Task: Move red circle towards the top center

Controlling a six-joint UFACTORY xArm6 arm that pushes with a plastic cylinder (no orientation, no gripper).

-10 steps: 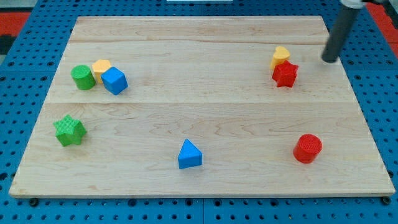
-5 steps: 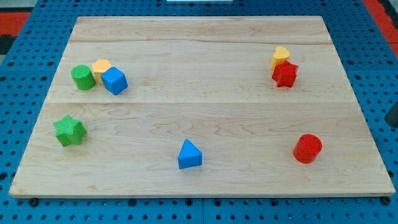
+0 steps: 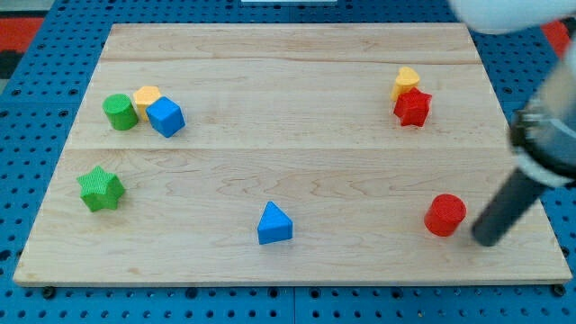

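Observation:
The red circle [image 3: 445, 215] is a short red cylinder on the wooden board [image 3: 288, 90], at the view's lower right. My rod comes down from the view's right edge, and my tip [image 3: 486, 240] rests on the board just to the right of and slightly below the red circle, a small gap apart from it. The board's top centre lies far up and to the left of both.
A red star [image 3: 412, 107] touches a yellow block [image 3: 406, 80] at the upper right. A blue triangle [image 3: 274, 224] sits at the bottom centre. A green cylinder [image 3: 119, 112], yellow block [image 3: 146, 97] and blue cube [image 3: 166, 117] cluster at upper left. A green star [image 3: 100, 188] lies at left.
My rod has swung from the board's upper right, out past the right edge, and down to beside the red circle. No block has moved.

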